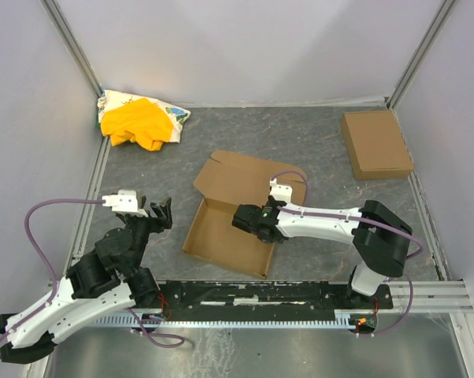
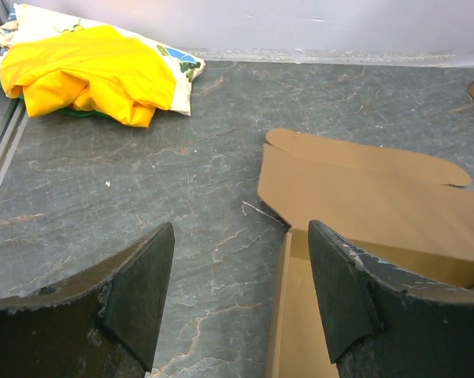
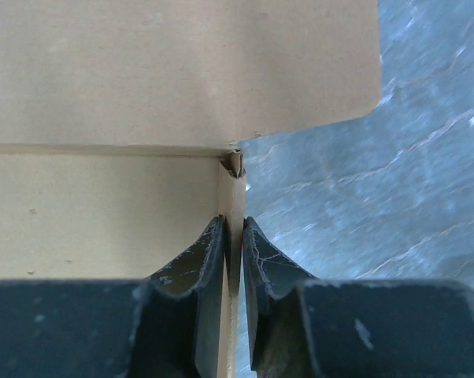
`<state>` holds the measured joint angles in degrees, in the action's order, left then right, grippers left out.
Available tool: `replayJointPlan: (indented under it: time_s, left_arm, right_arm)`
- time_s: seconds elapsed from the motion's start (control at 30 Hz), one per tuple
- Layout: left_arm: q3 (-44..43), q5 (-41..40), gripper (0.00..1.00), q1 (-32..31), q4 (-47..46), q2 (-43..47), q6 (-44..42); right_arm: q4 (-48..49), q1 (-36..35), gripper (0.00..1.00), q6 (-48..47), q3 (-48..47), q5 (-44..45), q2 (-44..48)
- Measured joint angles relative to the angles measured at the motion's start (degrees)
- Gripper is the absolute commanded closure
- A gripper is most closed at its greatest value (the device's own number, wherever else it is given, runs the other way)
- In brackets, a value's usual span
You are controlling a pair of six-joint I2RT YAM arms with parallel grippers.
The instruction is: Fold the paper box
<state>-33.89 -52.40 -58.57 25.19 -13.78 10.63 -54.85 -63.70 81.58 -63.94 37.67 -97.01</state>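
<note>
Two claws: R gripper [image 3: 234, 236] is clamping paper box's [image 1: 221, 232] side wall, prob. keeping it upright, while L gripper [image 2: 241, 236] is hovering agape by table's [image 1: 300, 142] left edge.

The left arm [image 1: 72, 291] is folded near its base, with the left gripper [image 1: 160, 211] raised and its jaws set wide apart, empty. The right arm [image 1: 324, 220] is extended to the left with the wrist lowered. The right gripper [image 3: 233, 228] is closed, with an upright wall of the paper box [image 3: 103, 213] pinched between its fingers.
</note>
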Motion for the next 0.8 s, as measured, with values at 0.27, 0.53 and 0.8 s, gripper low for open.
replayJointPlan:
  time_s: [0.27,0.53,0.8]
  left_arm:
    - [0.11,0.02,0.24,0.0,0.0,-0.48,0.0]
    - [0.11,0.02,0.24,0.0,0.0,-0.48,0.0]
    - [0.11,0.0,0.24,0.0,0.0,-0.48,0.0]
  right_arm:
    - [5.64,6.6,0.8,-13.14,6.47,5.14,9.01]
    - [25.66,19.71,0.62,-40.28,14.45,-6.47,18.18]
    - [24.17,21.68,0.4,-48.87,8.24,-19.34,17.35]
